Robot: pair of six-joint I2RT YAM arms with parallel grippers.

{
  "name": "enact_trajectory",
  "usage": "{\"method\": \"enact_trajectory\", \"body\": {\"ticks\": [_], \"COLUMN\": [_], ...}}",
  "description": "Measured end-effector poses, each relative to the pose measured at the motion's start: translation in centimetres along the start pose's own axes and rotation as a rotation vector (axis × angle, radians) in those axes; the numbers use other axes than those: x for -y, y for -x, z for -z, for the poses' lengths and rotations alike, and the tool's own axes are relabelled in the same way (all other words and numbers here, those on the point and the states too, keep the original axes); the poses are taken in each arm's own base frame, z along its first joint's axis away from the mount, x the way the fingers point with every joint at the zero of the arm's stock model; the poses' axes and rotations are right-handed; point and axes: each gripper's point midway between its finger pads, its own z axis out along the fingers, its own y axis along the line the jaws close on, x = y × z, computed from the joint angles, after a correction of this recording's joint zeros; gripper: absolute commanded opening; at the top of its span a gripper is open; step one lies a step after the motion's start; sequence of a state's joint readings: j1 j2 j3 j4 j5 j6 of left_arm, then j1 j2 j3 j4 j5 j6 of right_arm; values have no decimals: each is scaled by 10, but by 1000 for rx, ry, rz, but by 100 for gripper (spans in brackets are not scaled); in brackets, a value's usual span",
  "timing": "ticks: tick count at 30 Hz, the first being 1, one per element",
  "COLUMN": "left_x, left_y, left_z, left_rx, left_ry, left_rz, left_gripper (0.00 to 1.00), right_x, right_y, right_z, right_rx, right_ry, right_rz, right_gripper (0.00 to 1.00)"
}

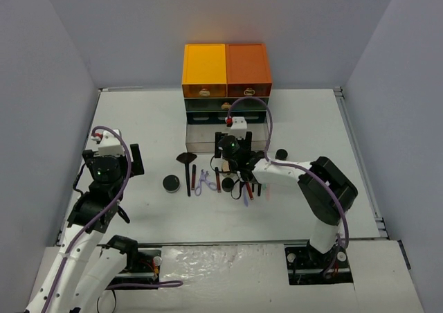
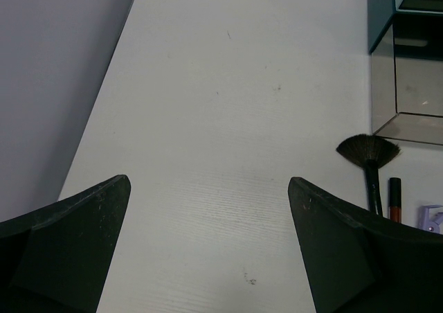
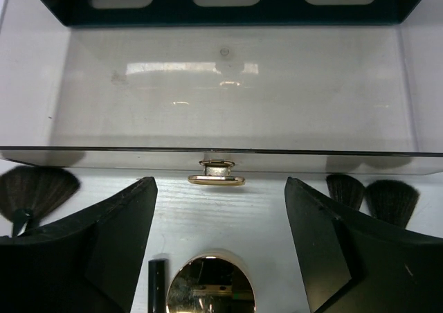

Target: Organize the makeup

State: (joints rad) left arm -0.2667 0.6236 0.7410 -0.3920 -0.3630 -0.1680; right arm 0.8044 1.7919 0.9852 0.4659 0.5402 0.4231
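A black fan brush (image 1: 185,160), black round jar (image 1: 171,183), purple curler (image 1: 203,182) and gold-lidded jar (image 3: 210,285) sit scattered close together.

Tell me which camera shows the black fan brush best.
Left wrist: the fan brush appears large and sharp, with its spread bristles and upper handle in view. Top external shows it whole but tiny. Right wrist catches most of the bristles and the top of the handle at the frame's left edge.
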Motion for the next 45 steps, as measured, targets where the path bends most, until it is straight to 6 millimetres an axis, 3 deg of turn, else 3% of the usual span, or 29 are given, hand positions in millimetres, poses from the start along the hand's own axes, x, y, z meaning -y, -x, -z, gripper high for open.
{"method": "enact_trajectory", "body": {"ticks": [5, 15, 25, 28, 32, 40, 42, 45], "left_x": [0, 3, 4, 4, 5, 7, 7, 7], "left_y": [-1, -5, -7, -7, -8, -9, -9, -9], "left_z": [-1, -4, -7, -7, -7, -8, -8, -8], "left_rx": [-4, -24, -35, -36, -39, -44, -45, -45], "left_ry": [0, -4, -5, -6, -10, -15, -16, -16], "left_rz": [-2, -11, -16, -17, -18, -20, -20, -20], "left_gripper": [97, 97, 97, 97, 97, 97, 97, 97], "right_x": [-1, -5, -9, -12, -12, -10, -10, -7], "right_y": [11, -25, -61, -65, -72, -74, -74, -74], "right_z": [17, 29, 26, 29, 32, 33, 34, 39], "right_rx": [-24, -191, -290, -298, -309, -304, -303, -313], "right_ry": [32, 93, 117, 124, 125, 115, 113, 109], "right_rz": [0, 30, 47, 49, 56, 63, 71, 101], "right_gripper": [82, 85, 82, 75, 57, 7, 1, 0]}}
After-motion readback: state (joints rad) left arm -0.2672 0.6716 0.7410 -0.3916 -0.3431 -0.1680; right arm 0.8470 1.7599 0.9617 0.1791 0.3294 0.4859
